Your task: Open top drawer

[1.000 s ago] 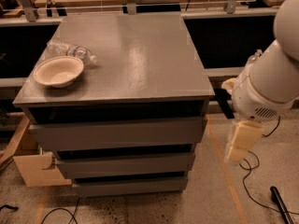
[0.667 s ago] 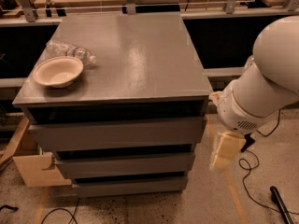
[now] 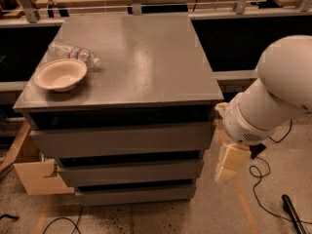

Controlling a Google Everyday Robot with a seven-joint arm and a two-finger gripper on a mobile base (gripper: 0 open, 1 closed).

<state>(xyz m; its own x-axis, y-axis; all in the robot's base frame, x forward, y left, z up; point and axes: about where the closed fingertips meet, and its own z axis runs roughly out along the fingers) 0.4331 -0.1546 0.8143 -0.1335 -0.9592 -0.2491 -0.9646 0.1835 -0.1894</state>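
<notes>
The top drawer (image 3: 122, 139) is the widest grey flat front, just under the cabinet's grey top (image 3: 136, 57), with a dark gap above it. Its front stands slightly forward of the two narrower drawer fronts (image 3: 129, 172) below. My white arm (image 3: 265, 108) comes in from the right. My cream-coloured gripper (image 3: 229, 164) hangs down from it, just right of the cabinet's front right corner, level with the lower drawers. It touches nothing.
A cream bowl (image 3: 60, 74) and a lying clear plastic bottle (image 3: 72, 53) sit at the cabinet top's left edge. A cardboard box (image 3: 35, 177) stands on the floor at lower left. Black cables (image 3: 263, 199) lie on the floor at right. Workbenches run behind.
My arm has swung left toward the cabinet, bringing the gripper closer to the front right corner. The drawers, bowl and bottle have not moved.
</notes>
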